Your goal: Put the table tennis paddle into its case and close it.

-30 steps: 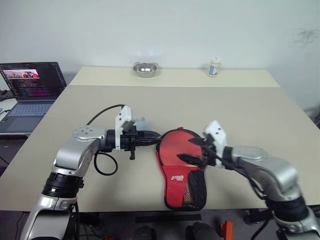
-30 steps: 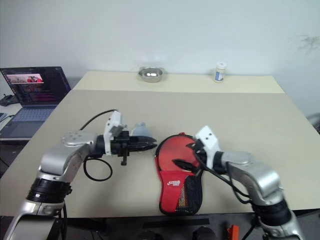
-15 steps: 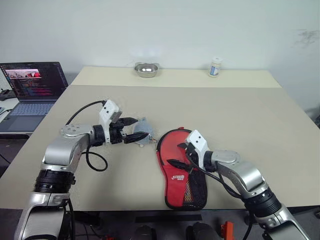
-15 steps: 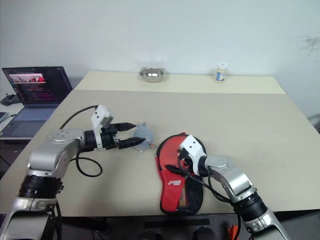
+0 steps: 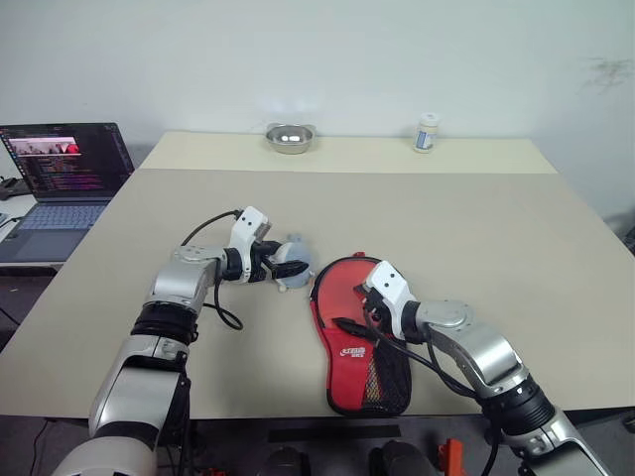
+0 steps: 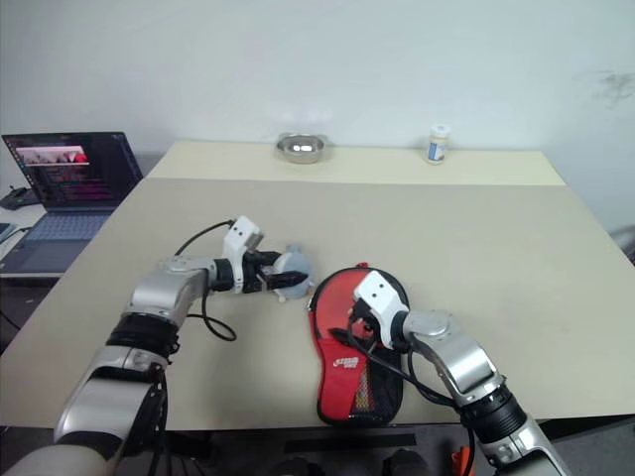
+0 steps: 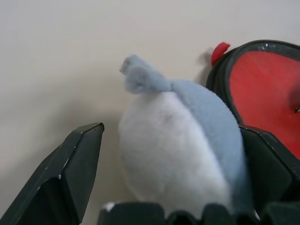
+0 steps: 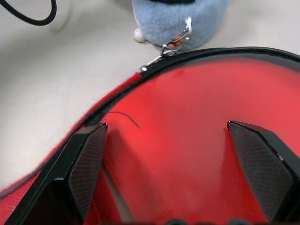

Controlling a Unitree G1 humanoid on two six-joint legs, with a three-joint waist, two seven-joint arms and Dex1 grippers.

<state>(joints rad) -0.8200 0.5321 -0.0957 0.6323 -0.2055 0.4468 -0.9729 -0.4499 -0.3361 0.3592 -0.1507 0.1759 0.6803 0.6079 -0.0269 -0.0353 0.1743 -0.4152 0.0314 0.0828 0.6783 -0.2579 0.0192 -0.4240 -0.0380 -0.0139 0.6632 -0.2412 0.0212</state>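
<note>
red case [image 5: 359, 337] with black mesh, pale blue-and-white plush toy [image 7: 180, 145], beige table [image 5: 476, 228]

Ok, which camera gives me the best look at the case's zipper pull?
The right wrist view: the metal zipper pull sits at the case rim against the blue-and-white plush toy. In the eye views it is too small to make out; the left wrist view shows just the case's edge.

On the table [image 5: 496, 238], a case [image 5: 357, 332] lies near the front edge, a plush toy [image 5: 291, 264] just left of it; bowl [image 5: 289, 138] and bottle [image 5: 426, 133] sit far behind; laptop [image 5: 62, 178] left.
</note>
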